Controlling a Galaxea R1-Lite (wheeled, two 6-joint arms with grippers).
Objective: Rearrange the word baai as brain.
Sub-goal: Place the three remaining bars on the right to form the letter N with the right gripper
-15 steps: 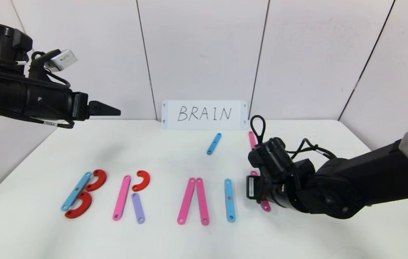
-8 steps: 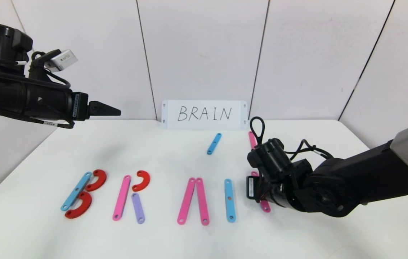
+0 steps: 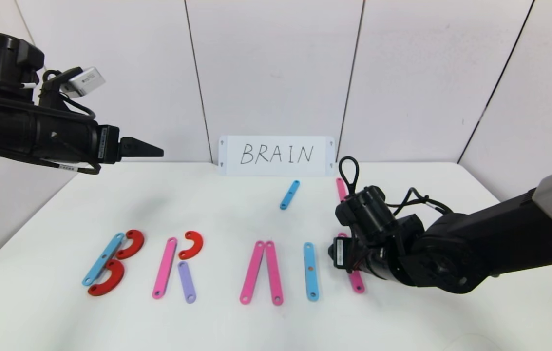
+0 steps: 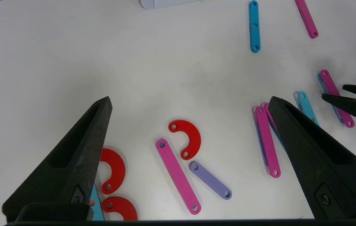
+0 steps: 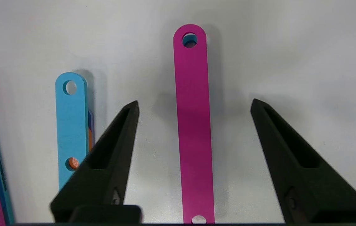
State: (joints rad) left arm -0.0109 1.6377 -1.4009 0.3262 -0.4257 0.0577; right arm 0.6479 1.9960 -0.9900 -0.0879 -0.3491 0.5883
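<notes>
The word lies along the table's near side. A blue bar (image 3: pixel 103 259) with two red crescents (image 3: pixel 131 243) makes B. A pink bar (image 3: pixel 164 267), a red crescent (image 3: pixel 192 244) and a purple bar (image 3: pixel 186 282) make R. Two pink bars (image 3: pixel 252 272) lean together as A, and a blue bar (image 3: pixel 310 271) stands as I. Right of it a pink bar (image 5: pixel 193 125) lies flat on the table. My right gripper (image 5: pixel 194 102) is open, one finger on each side of this bar and neither touching it. My left gripper (image 3: pixel 159 152) hangs open high at the left, holding nothing.
A white card (image 3: pixel 276 155) with BRAIN handwritten on it leans on the back wall. A spare short blue bar (image 3: pixel 289 194) and a spare pink bar (image 3: pixel 340 189) lie in front of it. White wall panels close off the table behind and at both sides.
My right gripper went from shut to open and let go of the pink bar, which now rests flat beside the blue I bar. The left arm stayed still.
</notes>
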